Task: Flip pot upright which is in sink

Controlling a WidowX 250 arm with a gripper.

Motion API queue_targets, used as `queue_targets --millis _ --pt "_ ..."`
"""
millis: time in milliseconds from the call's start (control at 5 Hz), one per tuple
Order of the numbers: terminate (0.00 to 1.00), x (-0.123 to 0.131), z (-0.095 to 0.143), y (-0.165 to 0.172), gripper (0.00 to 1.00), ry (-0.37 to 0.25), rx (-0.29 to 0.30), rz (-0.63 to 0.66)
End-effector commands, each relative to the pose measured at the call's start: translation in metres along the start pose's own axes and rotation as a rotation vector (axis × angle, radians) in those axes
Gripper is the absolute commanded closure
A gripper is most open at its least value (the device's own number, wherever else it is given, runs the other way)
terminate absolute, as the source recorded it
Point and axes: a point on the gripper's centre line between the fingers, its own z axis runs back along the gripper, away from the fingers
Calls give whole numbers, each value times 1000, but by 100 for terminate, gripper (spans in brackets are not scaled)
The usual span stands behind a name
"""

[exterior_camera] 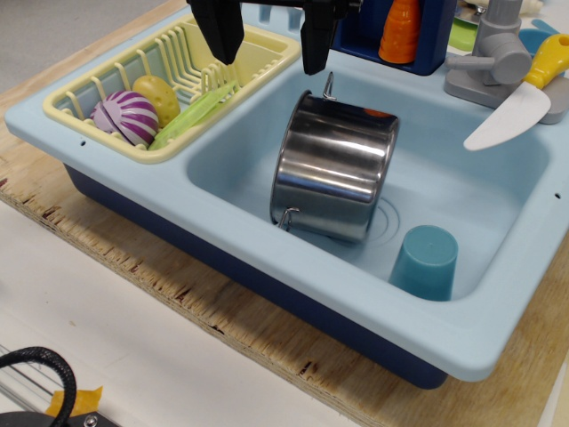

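Black and open, the tool (271, 40) hangs at the far edge of the sink (222, 240), its two fingers (220, 31) spread apart with nothing between them. It is above the strip between the rack (258, 67) and the basin, just left of and beyond the pot's far handle (328, 86).

Inside the basin, the pot (336, 173) lies tilted on its side, steel wall facing up, one wire handle at the far end and the other (287, 216) at the near end against the basin floor. Its lower edge sits over the round drain ring. I cannot tell which end is the mouth.

A teal cup (427, 261) stands mouth down in the near right corner of the basin, close to the pot but apart from it.

Left of the basin, the yellow rack holds a purple striped toy (127, 116), a potato (156, 96) and a green strip (191, 116). At the far right are a grey faucet (493, 58) and a toy knife (524, 102) with a yellow handle; an orange bottle (402, 31) stands at the far side. Plywood worktop (267, 334) carries the sink.
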Motion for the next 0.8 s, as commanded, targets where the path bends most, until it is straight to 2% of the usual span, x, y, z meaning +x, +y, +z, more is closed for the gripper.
queue_targets --millis 0,400,600 --pt "0 0 0 0 0 0 0 0" --pt "0 -3 -15 15 0 27 -242 126" --pt "0 -4 -21 19 0 34 -326 194"
